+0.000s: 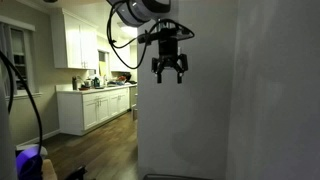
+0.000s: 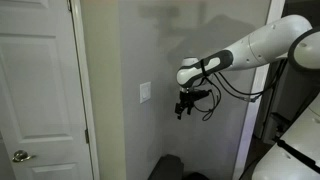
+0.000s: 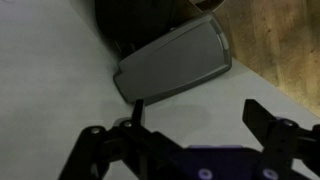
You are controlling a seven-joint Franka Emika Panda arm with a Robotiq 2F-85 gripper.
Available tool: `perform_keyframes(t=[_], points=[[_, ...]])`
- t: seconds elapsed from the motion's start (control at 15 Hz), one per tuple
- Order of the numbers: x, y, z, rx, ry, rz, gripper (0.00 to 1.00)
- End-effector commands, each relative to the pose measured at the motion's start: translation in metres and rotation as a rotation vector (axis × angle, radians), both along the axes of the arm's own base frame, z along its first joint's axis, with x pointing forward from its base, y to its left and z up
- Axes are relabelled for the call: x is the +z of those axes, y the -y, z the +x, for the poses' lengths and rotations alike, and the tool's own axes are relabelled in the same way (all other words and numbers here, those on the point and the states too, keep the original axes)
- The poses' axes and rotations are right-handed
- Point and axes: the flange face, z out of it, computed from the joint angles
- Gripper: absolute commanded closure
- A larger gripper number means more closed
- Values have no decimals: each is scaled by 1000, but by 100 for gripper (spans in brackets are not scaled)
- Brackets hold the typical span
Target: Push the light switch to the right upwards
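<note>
The light switch [image 2: 146,93] is a small white square plate on the grey wall, seen in an exterior view. My gripper [image 2: 183,108] hangs in the air to the right of it, a short way off the wall, not touching it. It also shows in the other exterior view [image 1: 168,76], fingers pointing down and spread. In the wrist view the two black fingers [image 3: 195,120] are apart with nothing between them. The switch does not show in the wrist view.
A white door [image 2: 40,90] with a knob stands left of the switch. A grey bin with a flat lid stands on the floor below the gripper. A kitchen with white cabinets [image 1: 95,105] lies beyond the wall's corner.
</note>
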Motion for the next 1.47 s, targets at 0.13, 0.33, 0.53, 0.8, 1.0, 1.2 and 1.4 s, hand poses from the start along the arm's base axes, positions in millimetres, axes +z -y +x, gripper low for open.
perform_keyframes(t=[0.13, 0.33, 0.53, 0.8, 1.0, 1.2, 1.4], points=[[0, 0, 0, 0, -1, 0, 0], [0, 0, 0, 0, -1, 0, 0], [0, 0, 0, 0, -1, 0, 0], [0, 0, 0, 0, -1, 0, 0], [3, 0, 7, 11, 5, -8, 0], [14, -5, 25, 39, 23, -26, 0], [34, -13, 48, 71, 83, -40, 25]])
